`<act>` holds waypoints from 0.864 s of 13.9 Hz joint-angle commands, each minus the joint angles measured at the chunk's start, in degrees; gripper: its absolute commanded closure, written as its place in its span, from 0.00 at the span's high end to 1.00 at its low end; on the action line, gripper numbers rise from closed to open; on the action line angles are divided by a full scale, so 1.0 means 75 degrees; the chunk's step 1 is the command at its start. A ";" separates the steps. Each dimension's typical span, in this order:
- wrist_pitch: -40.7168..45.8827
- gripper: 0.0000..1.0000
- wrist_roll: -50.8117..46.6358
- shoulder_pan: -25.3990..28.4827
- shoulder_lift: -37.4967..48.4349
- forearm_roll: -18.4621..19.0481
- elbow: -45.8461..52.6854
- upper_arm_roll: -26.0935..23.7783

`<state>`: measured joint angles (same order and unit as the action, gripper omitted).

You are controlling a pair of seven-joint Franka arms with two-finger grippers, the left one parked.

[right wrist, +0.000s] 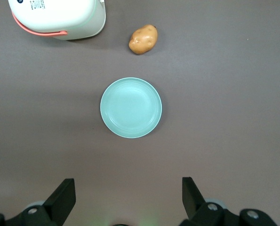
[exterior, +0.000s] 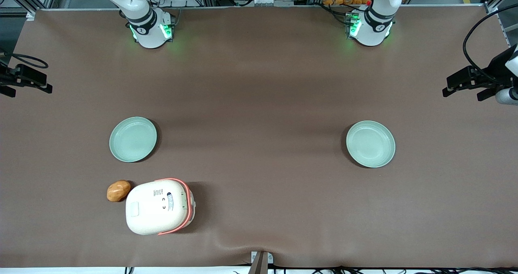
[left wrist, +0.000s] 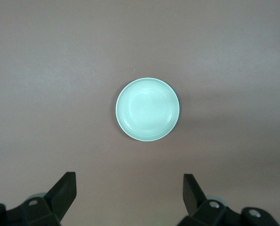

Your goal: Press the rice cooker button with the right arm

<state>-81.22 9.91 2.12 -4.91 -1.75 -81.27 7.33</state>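
Nothing has been pressed yet; this looks like the very start of the approach. In the front view, reading across, a potato (exterior: 118, 190) lies just beside the rice cooker (exterior: 159, 206), which sits near the front camera toward the working arm's end of the table, lid closed, its coral rim band showing along one edge. The button (exterior: 133, 209) is the pale rounded pad on the cream lid, at the potato end, apart from the printed labels nearer the rim band. A pale green plate (exterior: 133, 139) lies farther from the front camera than the cooker, and a second plate (exterior: 370, 144) lies toward the parked arm's end. The right arm (exterior: 141, 19) shows only its base, lower links and gripper there. The gripper (right wrist: 128, 193) hangs high above the plate, fingers spread wide and holding nothing. The next move, as I judge it, calls for travelling toward the cooker, bringing the fingers together into one blunt tip, and descending squarely onto the pad without nudging the potato. From the wrist the cooker is cut off at the frame edge, so the button is out of sight; whether it is raised or flush cannot be told.
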 commanded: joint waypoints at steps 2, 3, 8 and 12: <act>-0.0010 1.00 -0.0231 0.0034 0.0209 0.0093 -0.0179 -0.0028; -0.0010 1.00 -0.0231 0.0034 0.0209 0.0082 -0.0179 -0.0028; 0.0013 1.00 -0.0348 0.0034 0.0197 0.0070 -0.0191 -0.0028; -0.0115 1.00 -0.0384 0.0407 0.0057 0.0023 -0.0144 -0.0075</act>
<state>-81.25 8.37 2.89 -4.92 -1.75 -81.51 7.12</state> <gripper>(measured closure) 0.000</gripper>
